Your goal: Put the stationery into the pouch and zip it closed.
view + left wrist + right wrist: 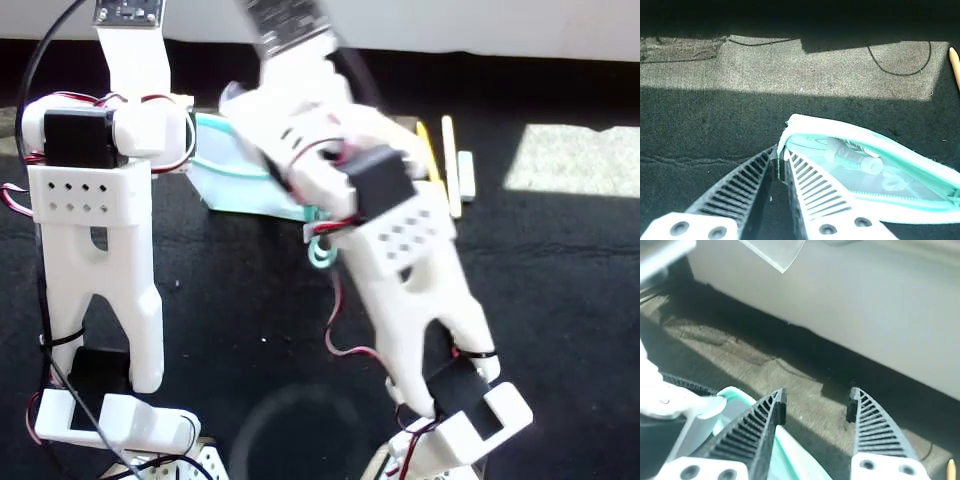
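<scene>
The teal pouch (900,192) lies open on the dark mat, with a white tube (855,156) inside it. My left gripper (780,156) is shut on the pouch's end rim. In the high view the pouch (235,175) lies between the two arms, and its zipper ring (322,250) shows by the right arm. My right gripper (816,402) hangs open above the mat, next to the pouch's rim (737,396), with nothing between its fingers. A yellow pencil (429,148), a pale stick (451,165) and a white eraser (466,175) lie on the mat right of the pouch.
A white wall (865,305) runs along the far edge of the mat. The left arm's white finger housing (670,400) sits close beside my right gripper. A thin cable loop (900,60) lies on the mat beyond the pouch. A sunlit band lies along the far part of the mat.
</scene>
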Robot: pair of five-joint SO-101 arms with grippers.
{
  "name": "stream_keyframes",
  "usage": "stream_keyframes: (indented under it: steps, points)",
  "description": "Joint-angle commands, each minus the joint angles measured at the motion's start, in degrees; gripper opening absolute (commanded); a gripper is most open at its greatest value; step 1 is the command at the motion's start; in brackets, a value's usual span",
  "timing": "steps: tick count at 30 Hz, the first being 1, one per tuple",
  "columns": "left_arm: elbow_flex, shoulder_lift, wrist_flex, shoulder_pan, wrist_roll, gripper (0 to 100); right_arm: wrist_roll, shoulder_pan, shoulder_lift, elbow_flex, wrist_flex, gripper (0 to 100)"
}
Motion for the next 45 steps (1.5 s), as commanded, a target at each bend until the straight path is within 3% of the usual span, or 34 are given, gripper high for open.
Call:
stream_keyframes:
  steps: [1, 3, 6, 11, 18, 28, 36, 45]
  points:
    - [0.48, 2.77, 0.44, 0.75, 0.44, 1, -0.26, 7.52, -0.48, -17.19, 5.85, 19.3]
    - [0.48, 2.77, 0.44, 0.75, 0.44, 1, -0.26, 13.58, 0.04, -21.14, 11.91, 15.6]
    - [0.48, 2.77, 0.44, 0.75, 0.44, 1, -0.18, 21.93, 2.68, -16.13, 21.05, 0.0]
    - [0.48, 2.77, 0.44, 0.75, 0.26, 1, -0.09, 30.37, 15.34, 0.66, 24.13, 7.4]
    - [0.57, 2.77, 0.44, 0.75, 0.26, 1, 13.36, 29.67, 36.18, 5.85, 25.63, 14.2]
    - [0.48, 2.77, 0.79, 0.75, 0.44, 1, 13.89, 32.22, 40.04, 2.15, 30.11, 14.2]
    - [0.48, 2.77, 0.70, 0.75, 0.44, 1, 13.98, 32.92, 39.96, 8.31, 23.69, 14.2]
    - [0.48, 2.77, 0.70, 0.75, 0.44, 1, 16.88, 35.56, 40.13, 8.40, 23.16, 14.2]
